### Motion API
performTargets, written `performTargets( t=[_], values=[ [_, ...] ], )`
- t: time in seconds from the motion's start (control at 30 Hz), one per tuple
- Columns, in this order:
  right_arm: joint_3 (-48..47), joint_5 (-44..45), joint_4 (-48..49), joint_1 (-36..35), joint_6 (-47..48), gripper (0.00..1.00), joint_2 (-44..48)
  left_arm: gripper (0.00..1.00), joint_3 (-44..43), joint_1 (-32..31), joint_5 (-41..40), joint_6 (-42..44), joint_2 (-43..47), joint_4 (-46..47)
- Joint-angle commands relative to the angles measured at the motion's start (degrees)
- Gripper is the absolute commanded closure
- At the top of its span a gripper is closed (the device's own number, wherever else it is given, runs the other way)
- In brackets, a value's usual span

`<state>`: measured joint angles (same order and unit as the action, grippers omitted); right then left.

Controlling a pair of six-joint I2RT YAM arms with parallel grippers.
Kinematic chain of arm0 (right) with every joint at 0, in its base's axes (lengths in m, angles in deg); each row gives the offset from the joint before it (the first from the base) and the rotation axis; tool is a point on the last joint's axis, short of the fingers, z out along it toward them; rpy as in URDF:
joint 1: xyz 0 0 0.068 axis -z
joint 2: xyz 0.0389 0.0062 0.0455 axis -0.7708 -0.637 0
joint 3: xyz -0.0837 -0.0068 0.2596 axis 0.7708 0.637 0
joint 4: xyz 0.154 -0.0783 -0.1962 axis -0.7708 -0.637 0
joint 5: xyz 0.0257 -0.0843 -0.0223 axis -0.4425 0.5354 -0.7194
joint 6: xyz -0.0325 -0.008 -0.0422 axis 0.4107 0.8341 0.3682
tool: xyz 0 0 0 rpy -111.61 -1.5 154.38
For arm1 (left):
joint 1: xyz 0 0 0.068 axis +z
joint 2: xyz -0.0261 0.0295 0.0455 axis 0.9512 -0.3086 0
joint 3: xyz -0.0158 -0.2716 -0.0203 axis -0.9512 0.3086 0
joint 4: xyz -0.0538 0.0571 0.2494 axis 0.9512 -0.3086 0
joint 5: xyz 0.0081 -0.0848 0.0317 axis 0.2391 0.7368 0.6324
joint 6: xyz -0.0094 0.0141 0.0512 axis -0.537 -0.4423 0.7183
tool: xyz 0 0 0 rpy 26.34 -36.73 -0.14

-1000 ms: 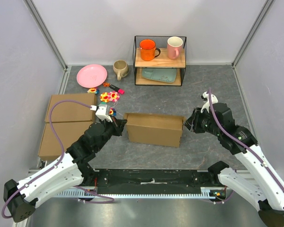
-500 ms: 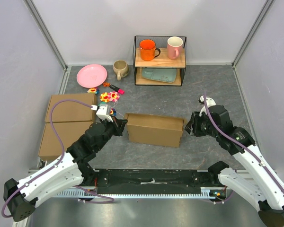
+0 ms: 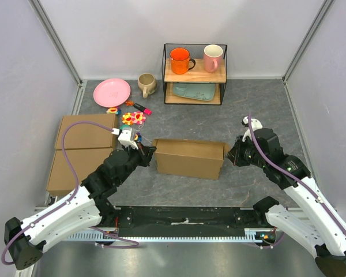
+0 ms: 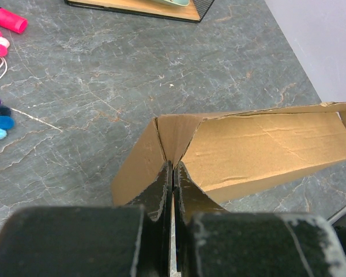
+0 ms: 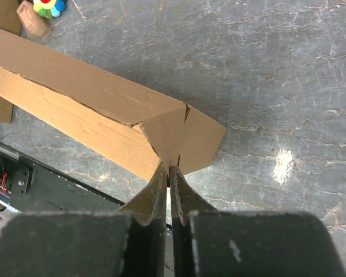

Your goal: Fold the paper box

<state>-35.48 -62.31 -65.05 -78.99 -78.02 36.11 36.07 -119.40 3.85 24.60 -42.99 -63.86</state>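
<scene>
**Two grippers pinched on the ends of the paper box**

We see the paper box (image 3: 188,157) standing partly folded in the middle of the table (image 3: 248,109), a long brown cardboard trough with its open side up. The left gripper (image 3: 145,151) meets it at the box's 9 o'clock end and the right gripper (image 3: 230,154) at its 3 o'clock end.

In the left wrist view, the left gripper (image 4: 172,167) has its fingers pressed narrowly together on the folded corner of the paper box (image 4: 265,144), whose inner wall runs off toward 2 o'clock. In the right wrist view, the right gripper (image 5: 168,170) is likewise nearly closed, nipping the corner flap of the paper box (image 5: 75,98), which stretches away toward 10 o'clock.

The table is a grey, stone-patterned surface enclosed by plain white walls (image 3: 132,34). At 12 o'clock from the box stands a wire shelf (image 3: 195,74) carrying an orange mug (image 3: 179,60) and a pink mug (image 3: 213,57) on top, and a teal tray (image 3: 193,91) below. Toward 11 o'clock lie a beige mug (image 3: 146,84) and a pink plate (image 3: 111,92), with small colourful toys (image 3: 132,118) nearer the box. At 9 o'clock, two flat brown boxes (image 3: 83,153) lie edge to edge.
</scene>
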Motion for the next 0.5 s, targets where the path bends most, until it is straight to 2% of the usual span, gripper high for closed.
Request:
performTargets(
  t=[0.0,0.07,0.47],
  values=[
    [-2.1,0.5,2.0,0.1,-1.7,0.96,0.0,0.98,0.4,-0.1,-2.3,1.2,-1.3,-7.8],
    [-2.5,0.4,2.0,0.1,-2.2,1.0,-0.2,0.98,0.4,-0.2,-2.6,1.2,-1.4,-7.8],
    [-3.5,-1.8,4.2,0.1,-9.8,1.0,0.6,0.98,0.8,-1.2,-4.5,2.8,-1.7,-7.7]
  ],
)
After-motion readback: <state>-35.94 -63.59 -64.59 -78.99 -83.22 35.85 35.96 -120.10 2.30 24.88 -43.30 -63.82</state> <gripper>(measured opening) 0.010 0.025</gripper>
